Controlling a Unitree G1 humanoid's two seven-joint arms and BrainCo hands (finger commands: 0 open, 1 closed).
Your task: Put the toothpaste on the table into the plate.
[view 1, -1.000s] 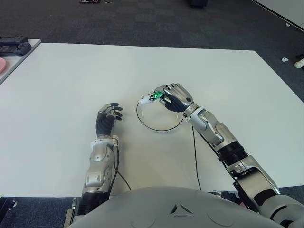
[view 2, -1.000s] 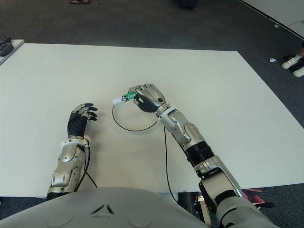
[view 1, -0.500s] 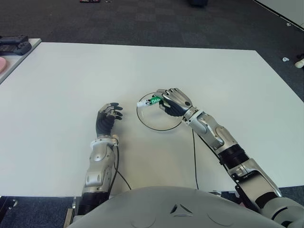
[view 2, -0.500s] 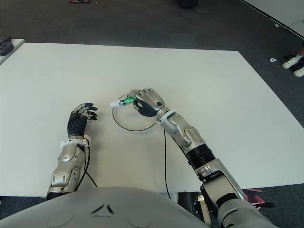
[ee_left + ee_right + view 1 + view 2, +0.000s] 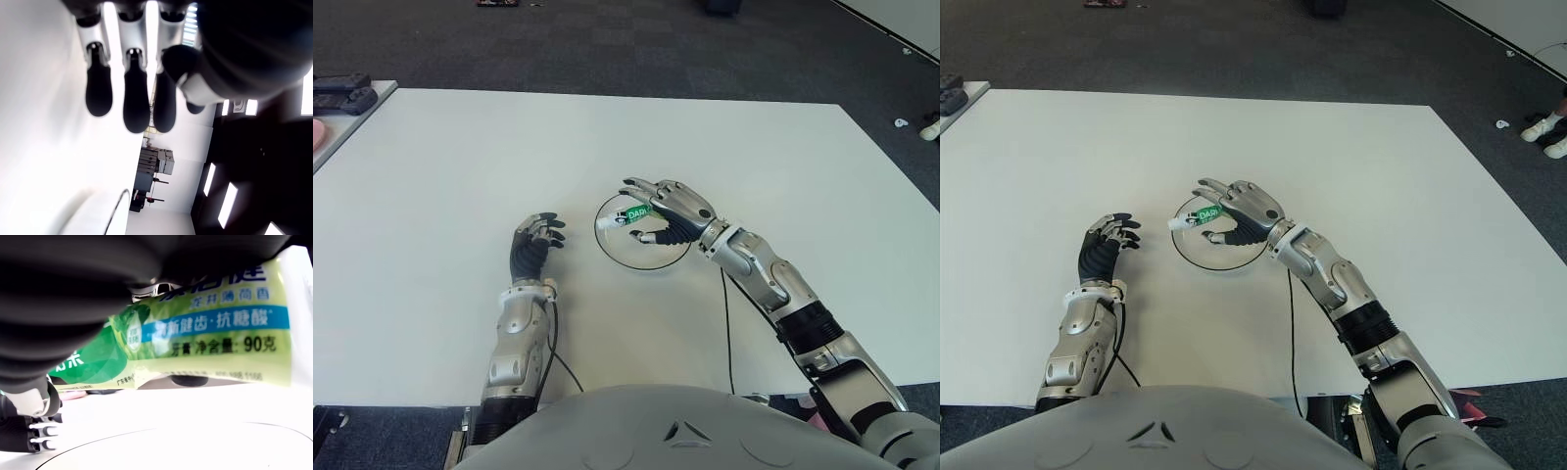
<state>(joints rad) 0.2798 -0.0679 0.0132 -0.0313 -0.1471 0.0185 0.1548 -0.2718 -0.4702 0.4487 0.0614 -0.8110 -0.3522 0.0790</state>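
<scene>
Right hand [image 5: 666, 208] is positioned over the plate [image 5: 615, 250], with the forearm reaching in from the near right and the wrist angled toward the left. Its fingers [image 5: 640, 186] are extended and fanned out toward the left, with the thumb [image 5: 646, 236] lower and nearer. The right wrist view shows the toothpaste tube [image 5: 628, 216] lying right up against the underside of the hand, with a gap between the tube and the plate surface below; the eye views show the tube between the extended fingers and the thumb. Whether the hand is gripping the tube or merely contacting it cannot be determined. The tube is green and white, with its long axis running roughly left to right: the white end [image 5: 1176, 222] points left, past the plate's left rim, and the green printed section sits toward the palm. The tube is located above the left portion of the plate, which is a clear, round dish on the white table [image 5: 450, 166]. Left hand [image 5: 532, 244] shows to the left of the plate, apart from it, palm down with the forearm running toward the near edge; its fingers [image 5: 135, 98] are partly curled, slightly spread and hold nothing. A black cable [image 5: 725, 323] runs beneath the right forearm across the table.
</scene>
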